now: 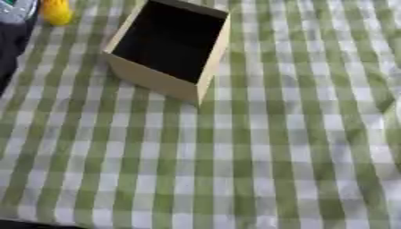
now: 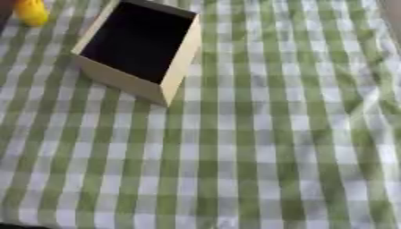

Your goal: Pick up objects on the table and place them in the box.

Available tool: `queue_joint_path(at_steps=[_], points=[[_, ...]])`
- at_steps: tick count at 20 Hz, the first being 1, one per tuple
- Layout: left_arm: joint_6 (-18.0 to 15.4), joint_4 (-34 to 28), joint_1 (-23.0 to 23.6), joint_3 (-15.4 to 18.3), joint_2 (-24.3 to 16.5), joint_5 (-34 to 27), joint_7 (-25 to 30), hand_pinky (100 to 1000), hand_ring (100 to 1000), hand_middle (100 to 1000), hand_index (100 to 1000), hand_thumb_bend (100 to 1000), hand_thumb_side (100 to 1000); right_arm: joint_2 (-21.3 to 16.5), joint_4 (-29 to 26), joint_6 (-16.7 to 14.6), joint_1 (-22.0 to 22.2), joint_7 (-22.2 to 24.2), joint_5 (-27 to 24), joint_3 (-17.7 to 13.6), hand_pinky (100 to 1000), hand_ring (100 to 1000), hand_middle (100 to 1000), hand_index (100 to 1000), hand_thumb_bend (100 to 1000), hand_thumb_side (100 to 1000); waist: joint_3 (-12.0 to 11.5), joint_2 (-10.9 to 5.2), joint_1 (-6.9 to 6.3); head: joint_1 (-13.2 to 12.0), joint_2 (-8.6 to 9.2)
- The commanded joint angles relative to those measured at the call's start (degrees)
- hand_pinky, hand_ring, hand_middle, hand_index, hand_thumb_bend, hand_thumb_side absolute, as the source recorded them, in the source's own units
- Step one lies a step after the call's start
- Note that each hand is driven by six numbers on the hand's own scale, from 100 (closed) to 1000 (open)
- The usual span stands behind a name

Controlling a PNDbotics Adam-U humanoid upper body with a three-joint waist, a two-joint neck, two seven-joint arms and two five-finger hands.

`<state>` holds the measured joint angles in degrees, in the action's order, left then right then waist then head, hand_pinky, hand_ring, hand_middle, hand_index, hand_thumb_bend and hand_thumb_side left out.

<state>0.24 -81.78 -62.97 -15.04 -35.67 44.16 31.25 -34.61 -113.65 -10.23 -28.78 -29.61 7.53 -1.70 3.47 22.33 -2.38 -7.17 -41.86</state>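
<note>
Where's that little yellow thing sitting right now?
The yellow thing lies at the far left of the green checked tablecloth, just left of the open box and apart from it.

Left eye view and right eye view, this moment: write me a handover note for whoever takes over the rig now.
Hands: neither the left nor the right hand shows in either view.
Things: the open tan cardboard box with dark inside stands left of centre toward the far edge of the green-and-white checked tablecloth, turned corner-on. Its inside looks dark; nothing can be made out in it. A small yellow object lies on the cloth beyond the box's left side, at the top edge, apart from the box. A dark shape shows at the left edge; unclear what it is.
Done: nothing that can be confirmed.
Left: pick up the yellow object and put it in the box.
</note>
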Motion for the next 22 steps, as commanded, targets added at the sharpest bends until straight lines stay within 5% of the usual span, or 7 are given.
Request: queue_joint_path(at_steps=[1,7,15,18,20,22], points=[[-0.7,4.0,-1.2,-0.8,0.8,3.7,0.5,394,406,277,432,100,100,-1.2,-0.9,-0.1,-0.5,-0.1,-0.2,-0.6,873,817,768,782,127,909,0.1,-1.63,0.05,-0.4,-0.38],[-4.2,9.1,-0.9,-1.7,3.9,3.3,-2.7,433,436,310,467,116,100,-0.8,-0.9,-0.3,-0.5,-0.3,-0.3,-0.6,873,817,768,782,126,909,0.3,-1.56,0.12,-0.6,-0.32],[-6.6,9.0,0.0,-2.7,3.9,4.9,1.3,500,478,366,528,328,100,-0.6,-0.9,-0.2,-0.4,-0.3,-0.3,-0.7,873,817,766,782,124,910,0.5,-1.56,-0.04,-0.2,-0.59],[-7.1,8.7,0.7,-3.0,3.5,5.5,5.1,597,573,484,665,443,291,-0.6,-0.9,0.0,-0.2,-0.2,-0.4,-0.7,874,818,766,781,124,909,0.3,-1.62,-0.06,0.0,-0.69],[-7.7,8.4,0.8,-2.9,3.4,5.2,8.3,730,729,653,834,508,395,-0.6,-0.9,0.0,-0.1,-0.2,-0.4,-0.7,873,818,765,781,123,909,0.2,-1.67,-0.03,0.0,-0.72],[-7.7,7.4,0.9,-2.4,3.1,4.7,10.6,747,749,685,855,519,434,-0.6,-0.9,0.0,-0.1,-0.1,-0.4,-0.6,874,818,765,781,123,911,0.1,-1.7,0.02,0.1,-0.71]])
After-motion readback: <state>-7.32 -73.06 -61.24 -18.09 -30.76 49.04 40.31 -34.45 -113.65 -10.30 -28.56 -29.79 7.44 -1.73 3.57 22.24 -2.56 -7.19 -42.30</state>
